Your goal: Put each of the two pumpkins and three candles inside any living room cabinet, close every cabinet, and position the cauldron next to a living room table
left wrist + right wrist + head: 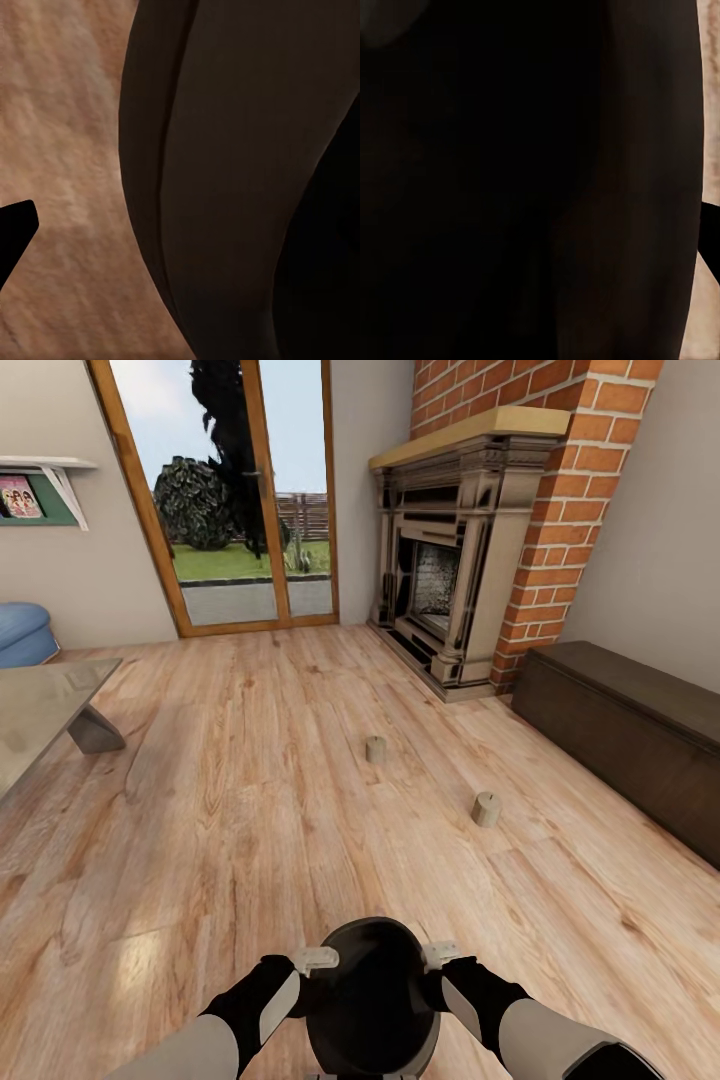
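Note:
I hold the black cauldron (372, 1000) low in front of me, between both hands. My left gripper (316, 961) grips its left rim and my right gripper (441, 954) grips its right rim. The dark cauldron wall (225, 187) looms close in the left wrist view, with one fingertip (15, 232) outside it. The right wrist view has the same wall (525, 180) and a fingertip (709, 241) at its edge. Two tan candles (375, 749) (486, 808) stand on the wood floor ahead. The long dark cabinet (630, 735), closed, lines the right wall. The glass table (45, 705) is at the left. The pumpkins are out of view.
A brick fireplace (455, 560) stands in the far right corner and glass patio doors (235, 500) fill the back wall. A blue seat (22, 632) sits behind the table. Open wood floor (250, 790) stretches between me and the candles.

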{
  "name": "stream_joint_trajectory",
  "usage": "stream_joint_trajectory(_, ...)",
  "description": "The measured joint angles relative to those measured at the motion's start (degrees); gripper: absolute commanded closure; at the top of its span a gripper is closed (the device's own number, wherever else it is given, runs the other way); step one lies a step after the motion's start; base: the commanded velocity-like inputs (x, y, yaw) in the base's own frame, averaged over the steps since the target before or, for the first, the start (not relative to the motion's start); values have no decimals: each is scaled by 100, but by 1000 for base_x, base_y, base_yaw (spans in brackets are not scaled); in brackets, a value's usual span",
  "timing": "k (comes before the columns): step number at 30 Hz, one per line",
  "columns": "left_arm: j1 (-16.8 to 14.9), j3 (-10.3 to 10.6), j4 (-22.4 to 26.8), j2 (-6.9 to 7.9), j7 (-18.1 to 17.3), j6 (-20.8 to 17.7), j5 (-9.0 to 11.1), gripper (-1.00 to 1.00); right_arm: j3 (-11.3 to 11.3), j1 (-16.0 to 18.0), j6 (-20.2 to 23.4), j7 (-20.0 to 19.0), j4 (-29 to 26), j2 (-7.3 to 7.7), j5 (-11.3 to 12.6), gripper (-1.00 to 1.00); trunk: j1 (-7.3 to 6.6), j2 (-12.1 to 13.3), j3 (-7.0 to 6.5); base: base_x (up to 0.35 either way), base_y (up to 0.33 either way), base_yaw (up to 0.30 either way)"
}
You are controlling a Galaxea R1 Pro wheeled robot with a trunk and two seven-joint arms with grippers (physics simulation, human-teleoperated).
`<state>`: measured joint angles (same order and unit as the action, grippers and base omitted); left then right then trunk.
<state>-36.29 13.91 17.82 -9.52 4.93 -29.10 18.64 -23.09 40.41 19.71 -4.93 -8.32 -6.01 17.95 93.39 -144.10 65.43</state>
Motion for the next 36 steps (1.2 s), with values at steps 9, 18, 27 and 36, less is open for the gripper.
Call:
stream_joint_trajectory(9, 0, -8, -1, -2, 0, 9, 38, 100, 3, 0, 0, 1, 0, -1, -1, 100, 0, 0, 0, 0, 0, 0)
stream_joint_trajectory(18, 0, -8, -1, -1, -2, 10, 39, 100, 3, 0, 0, 1, 1, -1, -1, 100, 0, 0, 0, 0, 0, 0)
stream_joint_trajectory(27, 0, -10, -1, -1, 0, 10, 35, 100, 3, 0, -1, 1, 2, -1, 0, 100, 0, 0, 0, 0, 0, 0)
stream_joint_trajectory(36, 0, -5, -1, -1, 2, 11, 40, 100, 1, 0, -2, 1, 2, 0, 1, 100, 0, 0, 0, 0, 0, 0)
